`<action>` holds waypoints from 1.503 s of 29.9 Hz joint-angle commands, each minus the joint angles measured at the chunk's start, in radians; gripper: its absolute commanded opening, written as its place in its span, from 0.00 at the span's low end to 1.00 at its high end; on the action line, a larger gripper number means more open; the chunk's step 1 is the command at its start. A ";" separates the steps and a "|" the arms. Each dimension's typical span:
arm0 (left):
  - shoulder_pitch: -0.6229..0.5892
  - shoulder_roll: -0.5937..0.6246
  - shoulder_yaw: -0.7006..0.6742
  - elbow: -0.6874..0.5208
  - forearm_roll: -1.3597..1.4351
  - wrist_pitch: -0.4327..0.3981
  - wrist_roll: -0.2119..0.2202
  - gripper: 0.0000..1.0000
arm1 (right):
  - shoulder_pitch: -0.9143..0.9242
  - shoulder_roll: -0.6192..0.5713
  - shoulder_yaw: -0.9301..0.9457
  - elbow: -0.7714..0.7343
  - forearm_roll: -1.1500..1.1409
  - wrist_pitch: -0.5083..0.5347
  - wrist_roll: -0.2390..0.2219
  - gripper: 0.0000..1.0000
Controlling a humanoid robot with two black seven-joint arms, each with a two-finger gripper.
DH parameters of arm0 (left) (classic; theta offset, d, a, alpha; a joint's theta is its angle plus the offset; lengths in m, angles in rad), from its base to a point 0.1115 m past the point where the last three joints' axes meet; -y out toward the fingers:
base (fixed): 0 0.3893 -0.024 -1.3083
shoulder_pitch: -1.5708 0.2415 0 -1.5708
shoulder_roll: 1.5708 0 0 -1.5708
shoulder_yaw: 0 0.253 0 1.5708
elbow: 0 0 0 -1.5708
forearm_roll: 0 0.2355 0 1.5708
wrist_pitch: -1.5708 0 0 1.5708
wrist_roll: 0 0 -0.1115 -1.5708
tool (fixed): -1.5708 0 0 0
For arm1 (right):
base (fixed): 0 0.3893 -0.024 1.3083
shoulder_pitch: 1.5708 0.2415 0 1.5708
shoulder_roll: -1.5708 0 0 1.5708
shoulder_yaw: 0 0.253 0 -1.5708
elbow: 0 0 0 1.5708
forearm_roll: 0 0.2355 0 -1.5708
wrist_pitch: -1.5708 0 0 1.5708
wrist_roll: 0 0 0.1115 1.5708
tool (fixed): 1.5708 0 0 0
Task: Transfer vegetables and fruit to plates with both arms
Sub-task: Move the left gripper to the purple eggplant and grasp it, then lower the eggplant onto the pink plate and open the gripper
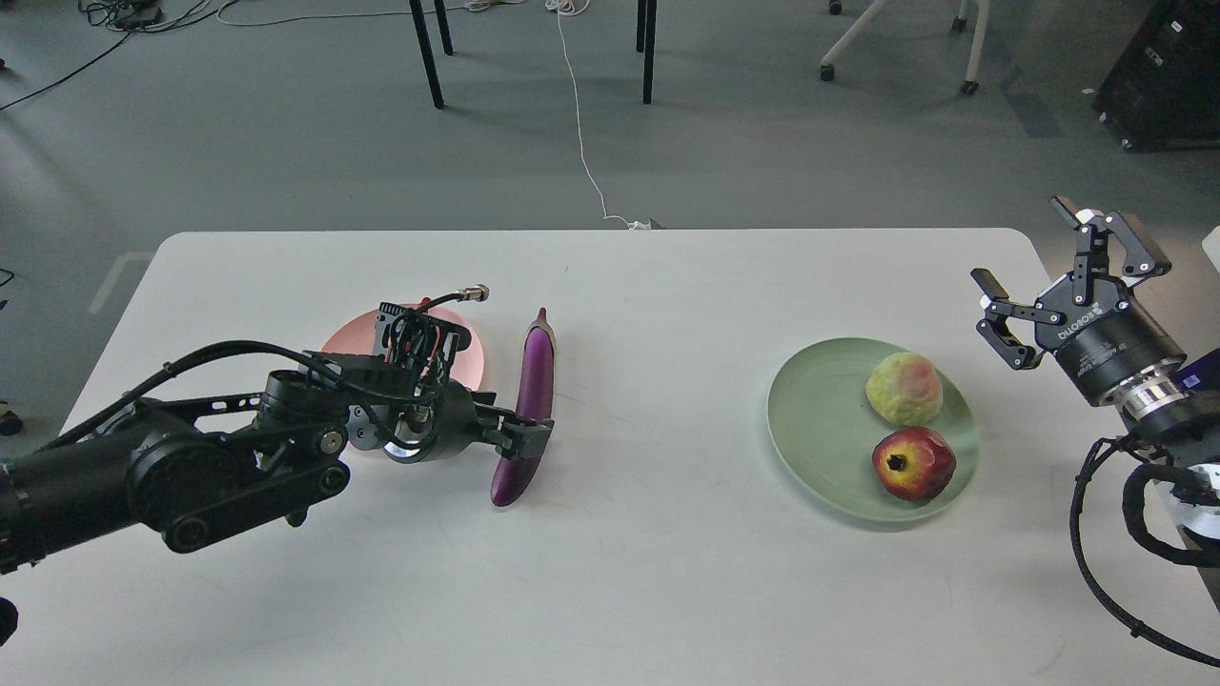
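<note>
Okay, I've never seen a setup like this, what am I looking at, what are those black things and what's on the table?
This is one picture from a camera in a robot's head, looking down at a white table. The black things are its two arms. The left gripper is at the lower part of a purple eggplant lying on the table beside a pink plate. The right gripper hangs open, holding nothing. A green plate holds a pomegranate and a yellow-green fruit.

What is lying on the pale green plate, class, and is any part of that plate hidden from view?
On the green plate lie a lumpy yellow-green fruit and a red pomegranate. Only the plate surface beneath the two fruits is covered; nothing else shows on it.
</note>
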 commanded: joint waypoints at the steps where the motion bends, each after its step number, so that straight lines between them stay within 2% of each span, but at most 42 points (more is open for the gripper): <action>1: 0.003 0.001 -0.003 0.000 -0.005 -0.003 -0.002 0.82 | -0.002 -0.001 0.000 0.000 0.000 0.000 0.000 0.98; 5: 0.003 -0.008 -0.005 -0.002 -0.005 -0.003 -0.002 0.78 | -0.002 -0.001 0.000 0.000 0.000 0.000 0.000 0.98; 11: 0.005 -0.016 0.001 -0.002 -0.005 -0.012 -0.002 0.58 | -0.002 -0.002 0.000 -0.001 0.000 0.000 0.000 0.98; 12: 0.005 -0.016 0.001 -0.002 -0.005 -0.012 0.000 0.52 | -0.002 -0.001 0.000 0.000 0.000 0.000 0.000 0.98; 15: 0.003 -0.014 0.001 -0.002 -0.001 -0.012 0.005 0.20 | -0.002 -0.001 0.000 0.000 0.000 0.000 0.000 0.98; 20: 0.003 -0.008 0.000 -0.010 -0.002 -0.014 0.020 0.10 | -0.002 -0.002 0.000 0.000 0.000 0.000 0.000 0.98; 25: -0.004 0.009 -0.025 -0.045 -0.016 -0.014 0.031 0.09 | -0.002 -0.002 0.000 -0.001 0.000 0.000 0.000 0.98; 28: -0.017 0.076 -0.078 -0.078 -0.018 -0.032 0.022 0.09 | -0.002 -0.002 0.000 0.000 0.000 0.000 0.000 0.98; 32: -0.023 0.185 -0.121 -0.086 -0.016 -0.101 -0.023 0.09 | 0.000 -0.001 -0.002 -0.005 0.000 0.000 0.000 0.98; 35: -0.018 0.280 -0.111 -0.080 -0.015 -0.107 -0.073 0.09 | 0.004 -0.001 -0.002 -0.006 -0.002 0.000 0.000 0.98; 37: -0.009 0.320 -0.106 -0.072 -0.016 -0.106 -0.092 0.11 | 0.007 0.001 -0.002 -0.006 -0.002 0.000 0.000 0.98; 39: -0.003 0.328 -0.106 -0.065 -0.019 -0.100 -0.094 0.13 | 0.007 0.005 -0.003 -0.008 -0.002 0.000 0.000 0.98; 44: 0.022 0.305 -0.114 -0.062 -0.016 -0.097 -0.089 0.31 | 0.007 0.010 -0.006 -0.018 -0.006 0.000 0.000 0.98; 45: 0.022 0.299 -0.117 -0.062 -0.016 -0.097 -0.089 0.32 | 0.007 0.008 -0.006 -0.018 -0.006 0.000 0.000 0.98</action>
